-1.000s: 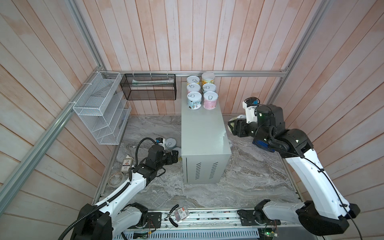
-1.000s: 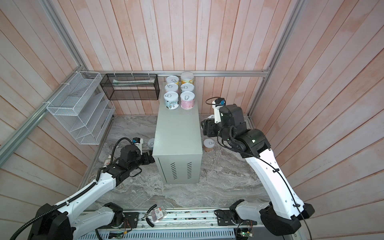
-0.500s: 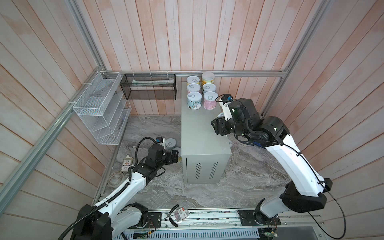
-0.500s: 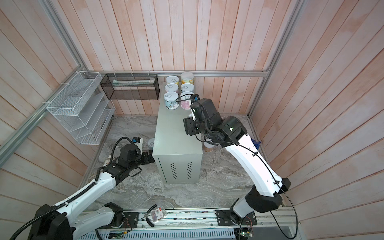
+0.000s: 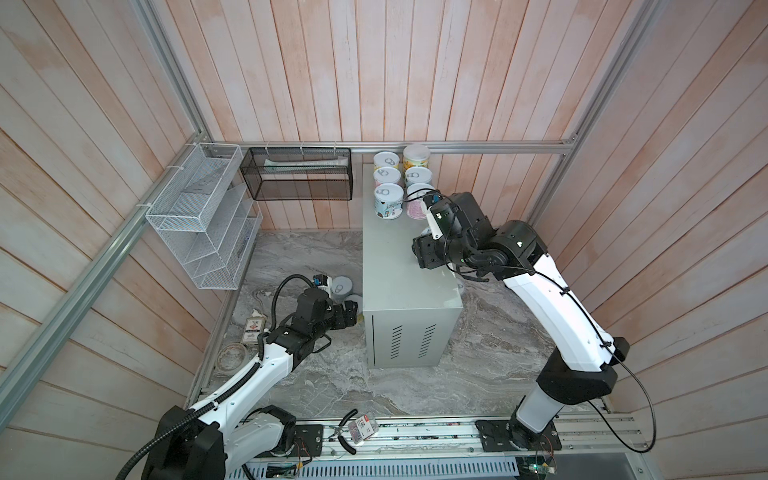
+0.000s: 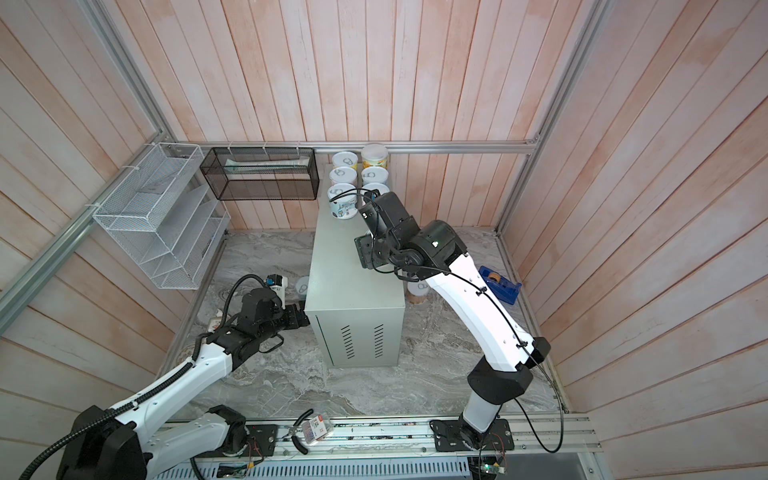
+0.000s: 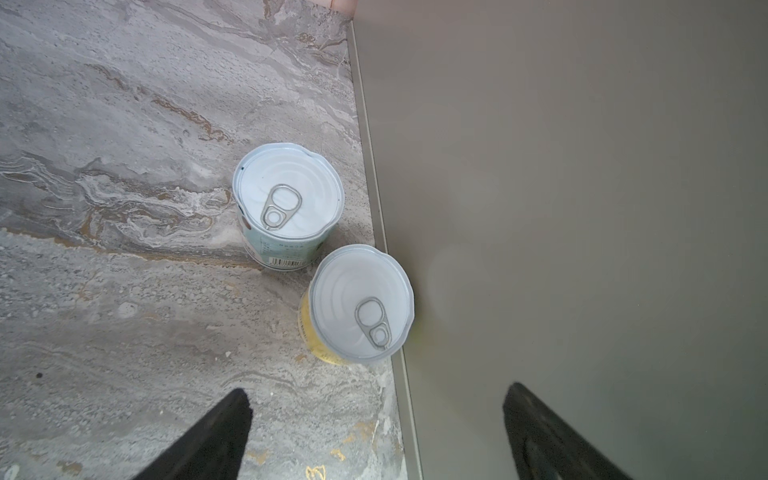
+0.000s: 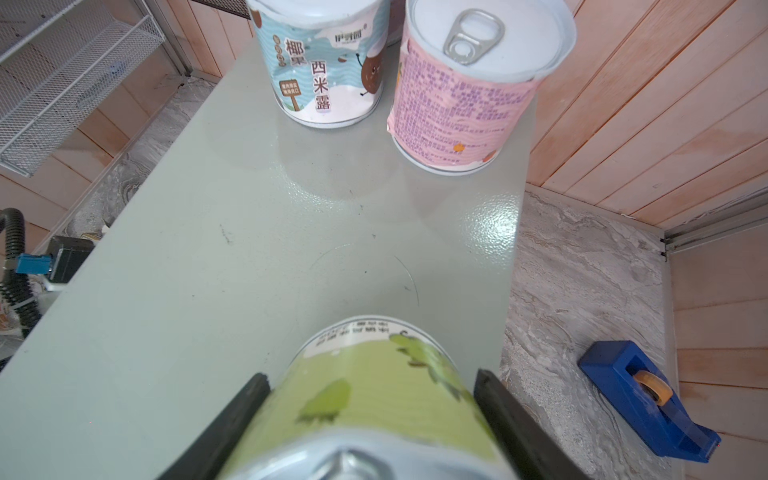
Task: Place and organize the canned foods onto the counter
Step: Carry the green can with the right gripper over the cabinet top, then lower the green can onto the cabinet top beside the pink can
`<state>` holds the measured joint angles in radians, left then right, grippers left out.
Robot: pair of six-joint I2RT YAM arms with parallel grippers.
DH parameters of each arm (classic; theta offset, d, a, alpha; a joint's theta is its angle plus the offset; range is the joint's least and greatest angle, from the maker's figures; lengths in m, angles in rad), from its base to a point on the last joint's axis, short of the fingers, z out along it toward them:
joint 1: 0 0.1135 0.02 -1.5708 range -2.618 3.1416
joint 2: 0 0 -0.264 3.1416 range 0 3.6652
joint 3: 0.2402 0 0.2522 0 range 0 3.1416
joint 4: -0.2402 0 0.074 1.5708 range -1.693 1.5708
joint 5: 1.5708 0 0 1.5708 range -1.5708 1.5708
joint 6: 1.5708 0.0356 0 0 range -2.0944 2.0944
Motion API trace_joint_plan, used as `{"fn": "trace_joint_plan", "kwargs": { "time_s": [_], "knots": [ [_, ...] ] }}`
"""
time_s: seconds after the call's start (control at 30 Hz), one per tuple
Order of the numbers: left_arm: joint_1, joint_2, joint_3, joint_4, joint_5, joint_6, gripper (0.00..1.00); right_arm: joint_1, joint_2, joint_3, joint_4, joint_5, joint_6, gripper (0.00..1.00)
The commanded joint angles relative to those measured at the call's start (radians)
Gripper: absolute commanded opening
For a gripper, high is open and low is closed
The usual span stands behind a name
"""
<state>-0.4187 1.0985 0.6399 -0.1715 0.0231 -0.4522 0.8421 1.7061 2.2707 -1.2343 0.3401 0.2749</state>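
Observation:
The counter (image 5: pixel 395 266) is a pale grey-green cabinet in the middle. Several canned foods stand in two rows at the back of its top, with a pale-blue can (image 5: pixel 388 201) and a pink can (image 8: pixel 453 95) nearest the front. My right gripper (image 8: pixel 372 378) is shut on a green-labelled can (image 8: pixel 374 399) and holds it just above the bare top, in front of the pink can. Down on the marble floor left of the counter, my left gripper (image 7: pixel 378 392) is open and empty. Just ahead of it stand a yellow can (image 7: pixel 359 303) and a pale-blue can (image 7: pixel 286 199).
A further can (image 6: pixel 417 291) stands on the floor right of the counter, near a blue tape dispenser (image 6: pixel 498 284). A white wire rack (image 5: pixel 203 216) and a black mesh basket (image 5: pixel 299 174) hang on the walls. A card (image 5: pixel 252 330) lies at the floor's left edge.
My right arm has swung left from beside the counter to over its top, carrying the green can. The left arm has not moved.

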Motion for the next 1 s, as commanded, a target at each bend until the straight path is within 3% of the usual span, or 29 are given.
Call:
{"fn": "trace_joint_plan", "kwargs": {
  "time_s": [0.0,0.13,0.2,0.37,0.57,0.63,0.8,0.97],
  "knots": [
    [0.002,0.0,0.017,0.01,0.0,0.014,0.97,0.006,0.001,0.043,0.022,0.029,-0.023,0.45],
    [0.003,0.0,0.019,0.009,-0.002,0.015,0.97,0.005,0.012,0.054,0.024,0.03,-0.032,0.63],
    [0.003,-0.001,0.021,0.008,-0.002,0.015,0.97,0.006,0.017,0.06,0.029,0.029,-0.036,0.77],
    [0.003,-0.003,0.024,0.002,-0.005,0.018,0.97,0.006,0.023,0.07,0.046,0.031,-0.049,0.86],
    [0.003,-0.019,0.022,-0.003,-0.015,0.02,0.97,0.006,0.022,0.145,0.047,0.055,-0.049,0.86],
    [0.003,-0.014,0.024,-0.003,-0.016,0.022,0.97,0.009,-0.007,0.146,0.072,0.049,-0.051,0.78],
    [0.003,-0.006,0.024,0.005,-0.014,0.02,0.97,0.052,-0.081,0.092,0.102,0.048,-0.039,0.74],
    [0.003,-0.022,0.032,0.004,-0.009,0.021,0.97,0.135,-0.178,-0.027,0.109,0.127,0.024,0.74]
  ]
}}
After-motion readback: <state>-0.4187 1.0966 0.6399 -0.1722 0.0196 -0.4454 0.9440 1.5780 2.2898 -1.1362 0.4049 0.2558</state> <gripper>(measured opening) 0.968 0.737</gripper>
